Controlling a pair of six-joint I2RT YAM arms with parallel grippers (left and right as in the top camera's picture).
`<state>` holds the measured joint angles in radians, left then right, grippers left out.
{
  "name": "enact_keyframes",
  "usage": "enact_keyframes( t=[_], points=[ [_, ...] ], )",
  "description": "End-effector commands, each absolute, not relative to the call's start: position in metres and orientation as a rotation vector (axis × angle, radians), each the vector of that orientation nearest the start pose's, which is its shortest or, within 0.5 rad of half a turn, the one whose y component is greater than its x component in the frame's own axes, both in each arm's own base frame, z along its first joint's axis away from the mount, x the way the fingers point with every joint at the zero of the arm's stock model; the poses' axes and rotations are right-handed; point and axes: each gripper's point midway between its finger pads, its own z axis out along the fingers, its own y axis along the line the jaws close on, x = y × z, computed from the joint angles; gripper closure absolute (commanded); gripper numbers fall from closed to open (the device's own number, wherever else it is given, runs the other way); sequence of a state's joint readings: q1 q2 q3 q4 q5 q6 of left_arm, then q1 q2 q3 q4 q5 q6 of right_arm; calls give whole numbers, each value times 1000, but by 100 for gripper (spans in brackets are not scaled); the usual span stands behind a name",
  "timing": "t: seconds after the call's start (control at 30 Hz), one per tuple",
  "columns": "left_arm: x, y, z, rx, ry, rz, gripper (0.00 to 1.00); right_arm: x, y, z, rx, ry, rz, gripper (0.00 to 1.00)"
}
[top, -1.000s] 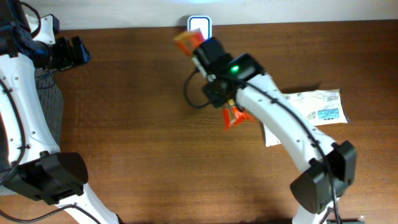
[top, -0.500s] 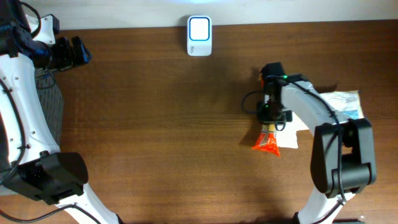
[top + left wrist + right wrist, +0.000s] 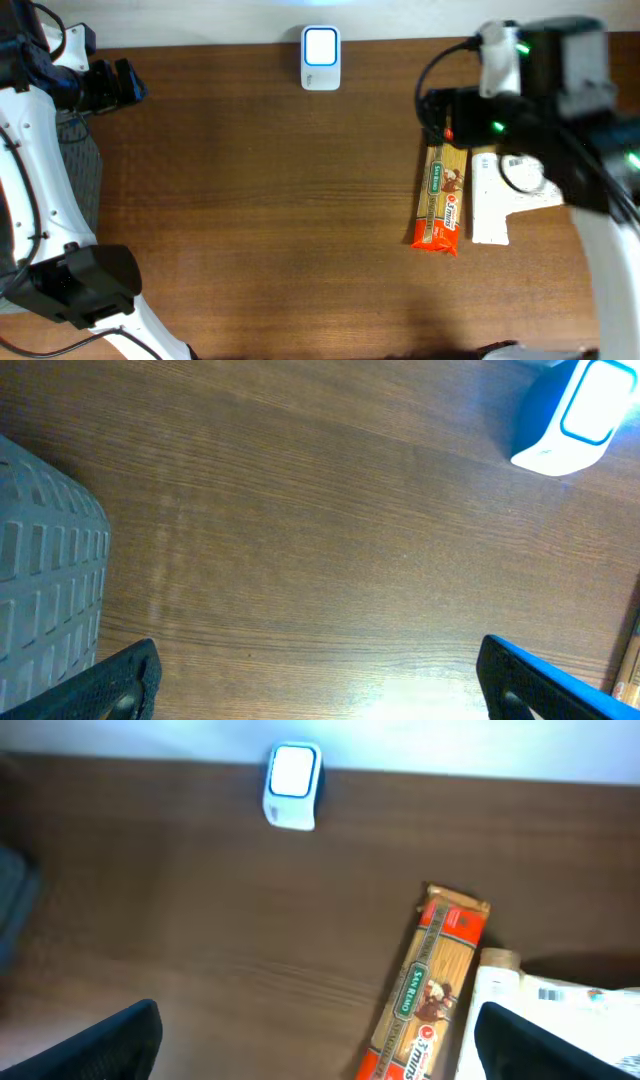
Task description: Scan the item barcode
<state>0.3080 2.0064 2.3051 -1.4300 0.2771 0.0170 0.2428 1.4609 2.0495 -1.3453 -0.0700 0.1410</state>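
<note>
An orange spaghetti packet (image 3: 438, 205) lies flat on the wooden table at the right, label up, also visible in the right wrist view (image 3: 430, 990). The white and blue scanner (image 3: 320, 44) stands at the table's far edge. It shows in the right wrist view (image 3: 293, 785) and the left wrist view (image 3: 575, 415). My right gripper (image 3: 320, 1045) hangs open high above the table with nothing between its fingers, and the packet lies below it to the right. My left gripper (image 3: 320, 680) is open and empty at the far left (image 3: 110, 85).
A white packet with a printed label (image 3: 500, 195) lies right beside the spaghetti packet. A grey ribbed bin (image 3: 45, 580) sits at the table's left edge. The right arm (image 3: 540, 70) looms large over the back right corner.
My right gripper carried the spaghetti packet from the scanner to the right, laid it beside the white packet, opened and rose. The left arm has not moved.
</note>
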Motion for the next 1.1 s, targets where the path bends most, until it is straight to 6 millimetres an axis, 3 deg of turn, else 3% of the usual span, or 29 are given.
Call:
enact_keyframes(
  t=[0.0, 0.1, 0.17, 0.27, 0.33, 0.4, 0.5, 0.63, 0.67, 0.73, 0.83, 0.93, 1.07],
  points=[
    [442, 92, 272, -303, 2620, -269, 1, 308, 89, 408, -164, 2298, 274, 1],
    [442, 92, 272, -303, 2620, -269, 1, 270, 70, 435, -131, 2208, 228, 1],
    [442, 92, 272, -303, 2620, -269, 1, 230, 45, 453, -77, 2134, 150, 1],
    [442, 92, 272, -303, 2620, -269, 1, 181, -2, 453, 77, 2082, -17, 1],
    [442, 92, 272, -303, 2620, -269, 1, 169, -21, 443, 184, 2033, -72, 1],
    [442, 92, 272, -303, 2620, -269, 1, 175, -26, 423, 136, 1933, -128, 1],
    [442, 92, 272, -303, 2620, -269, 1, 207, -4, 395, -41, 1737, -53, 1],
    [442, 92, 272, -303, 2620, -269, 1, 245, 15, 332, -122, 1550, 66, 2],
    [442, 92, 272, -303, 2620, -269, 1, 246, 15, 326, -80, 1524, 105, 1],
    [442, 92, 272, -303, 2620, -269, 1, 249, 7, 295, 7, 1475, 124, 1],
    [442, 92, 272, -303, 2620, -269, 1, 243, 8, 253, 10, 1458, 122, 1],
    [442, 92, 272, -303, 2620, -269, 1, 240, 10, 225, 3, 1453, 128, 1],
    [442, 92, 272, -303, 2620, -269, 1, 246, 11, 164, 14, 1618, 142, 1]
  ],
)
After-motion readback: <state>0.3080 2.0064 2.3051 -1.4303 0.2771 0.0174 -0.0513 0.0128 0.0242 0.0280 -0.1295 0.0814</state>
